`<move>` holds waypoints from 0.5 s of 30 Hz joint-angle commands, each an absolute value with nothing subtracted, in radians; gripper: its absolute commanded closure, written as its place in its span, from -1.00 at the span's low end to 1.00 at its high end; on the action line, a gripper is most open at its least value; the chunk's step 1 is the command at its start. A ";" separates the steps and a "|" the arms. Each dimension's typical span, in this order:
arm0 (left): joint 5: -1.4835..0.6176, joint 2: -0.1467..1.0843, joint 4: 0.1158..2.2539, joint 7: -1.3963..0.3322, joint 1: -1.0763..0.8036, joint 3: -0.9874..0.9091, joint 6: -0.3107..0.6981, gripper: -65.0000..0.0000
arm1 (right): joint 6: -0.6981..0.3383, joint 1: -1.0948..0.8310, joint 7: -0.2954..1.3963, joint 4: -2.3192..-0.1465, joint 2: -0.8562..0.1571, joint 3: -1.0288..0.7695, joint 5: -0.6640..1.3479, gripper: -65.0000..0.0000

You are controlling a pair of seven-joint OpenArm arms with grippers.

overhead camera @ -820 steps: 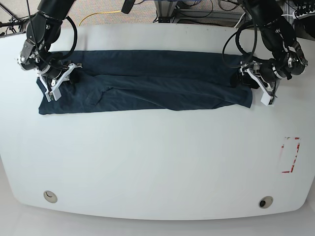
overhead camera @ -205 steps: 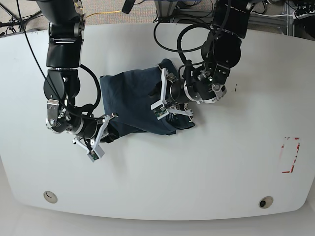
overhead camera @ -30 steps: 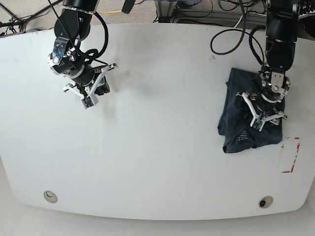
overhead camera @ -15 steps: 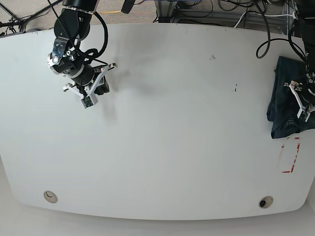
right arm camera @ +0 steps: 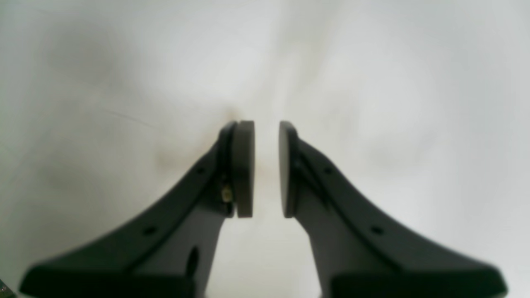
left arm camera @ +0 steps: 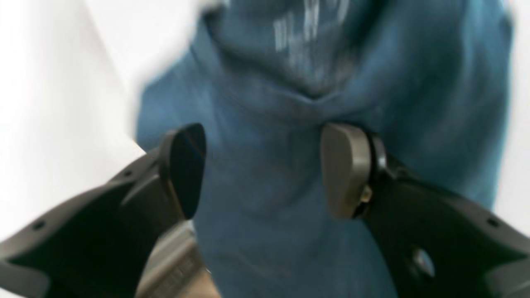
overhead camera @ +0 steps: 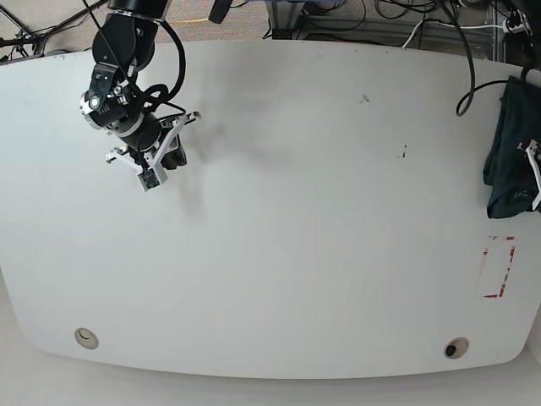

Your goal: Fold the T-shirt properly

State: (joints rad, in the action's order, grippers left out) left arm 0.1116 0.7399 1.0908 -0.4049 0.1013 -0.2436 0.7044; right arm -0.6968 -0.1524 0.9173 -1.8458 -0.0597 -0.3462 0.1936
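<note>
Left wrist view, nearest the lens: my left end effector stands with its two pads spread well apart, and the dark blue T-shirt fills the gap between them. The cloth bunches into a crease just beyond the pads. The picture is blurred, so I cannot tell whether the pads press the cloth or only straddle it. White table shows to the left of the cloth.

Right wrist view: my right end effector has its pads drawn close together, with a narrow slit left between them and nothing in that slit. Only the bare white table lies beyond it.

Base view, front to back: two small round fittings sit near the front edge of the table, one toward each corner. A red-outlined rectangle is marked near the edge on that view's right. Just behind that mark, the T-shirt lies as a compact dark bundle at the table's rim, partly cut off by the frame, with a white part of my left end effector touching it. Well apart, toward the far corner on that view's left, my right end effector hangs above bare table. Cables run behind the far edge.
</note>
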 commanded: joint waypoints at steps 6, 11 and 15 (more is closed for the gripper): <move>0.102 0.671 1.337 -0.437 0.105 -0.302 0.698 -0.24 | -0.698 -0.176 0.699 -1.865 -0.071 -0.349 0.101 0.69; 0.108 0.516 1.526 -0.326 -0.008 -0.374 0.688 -0.24 | -0.698 -0.243 0.443 -1.821 -0.051 -0.352 -0.019 0.69; 0.108 0.449 1.607 -0.216 -0.094 -0.314 0.579 -0.24 | -0.698 -0.318 0.271 -1.787 -0.048 -0.366 -0.058 0.69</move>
